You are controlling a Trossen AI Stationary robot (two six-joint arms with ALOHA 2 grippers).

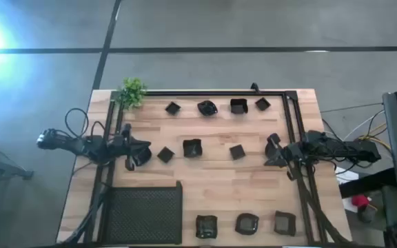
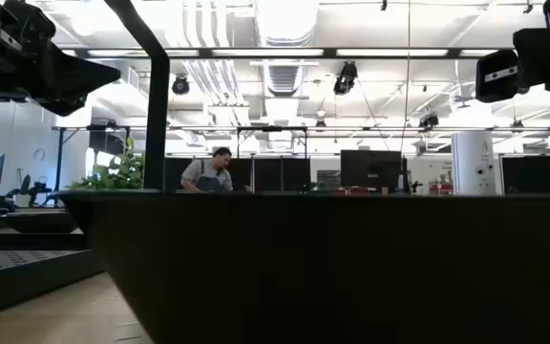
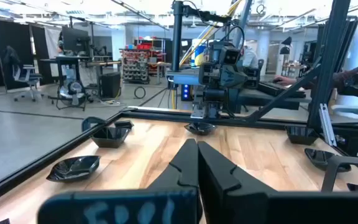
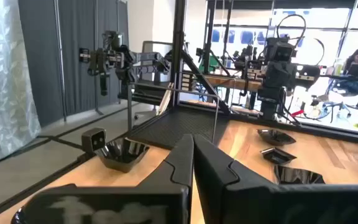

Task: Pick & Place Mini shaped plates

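Note:
Several small dark glossy mini shaped plates lie flat on the wooden table. One row is along the far side (image 1: 207, 107), one is across the middle (image 1: 192, 148) and one is at the near edge (image 1: 247, 223). My left gripper (image 1: 142, 151) hovers at the table's left side, level and pointing right. Its fingers (image 3: 196, 150) are shut with nothing between them. My right gripper (image 1: 272, 150) hovers at the right side and points left, also shut (image 4: 191, 147) and holding nothing. The two grippers face each other across the middle row.
A large black mesh tray (image 1: 143, 212) fills the near left corner. A small green plant (image 1: 132, 91) stands at the far left corner. A black frame (image 1: 219, 92) runs along the far edge and both sides. A person (image 2: 208, 175) is in the room behind the table.

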